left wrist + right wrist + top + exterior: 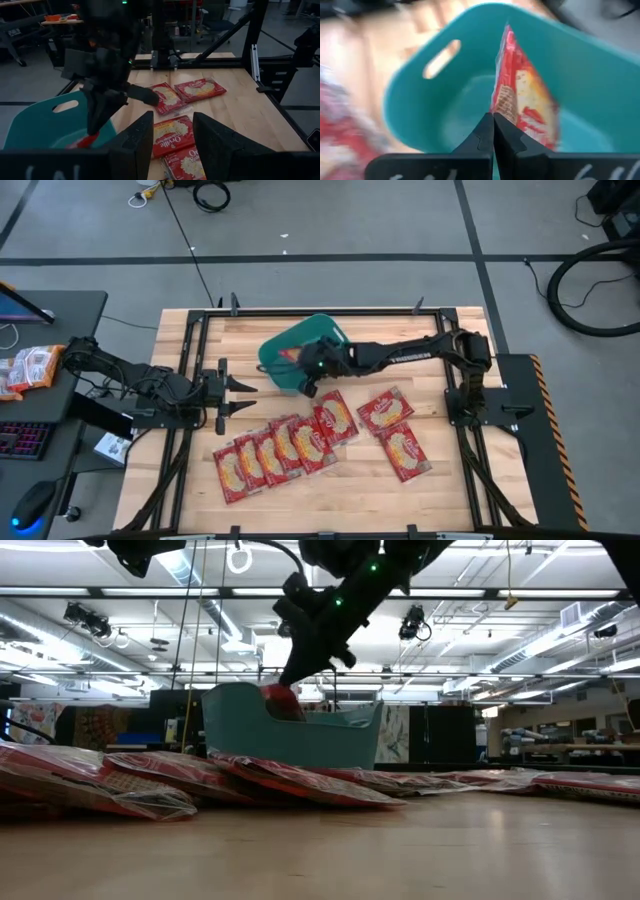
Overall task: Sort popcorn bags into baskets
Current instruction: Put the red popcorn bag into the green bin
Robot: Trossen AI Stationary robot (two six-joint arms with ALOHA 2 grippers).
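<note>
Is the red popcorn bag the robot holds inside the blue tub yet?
Partly in. The popcorn bag hangs edge-up from the shut right pincer, its far end below the rim of the tub. Not let go yet.

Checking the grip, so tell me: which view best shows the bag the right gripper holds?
Right wrist view: the bag is near its middle, pinched by the shut right gripper over the tub. High and low show only a red sliver; left wrist shows a corner.

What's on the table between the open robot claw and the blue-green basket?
In the high view, only bare wood lies between the left gripper and the teal basket; the popcorn bags lie nearer the front.
</note>
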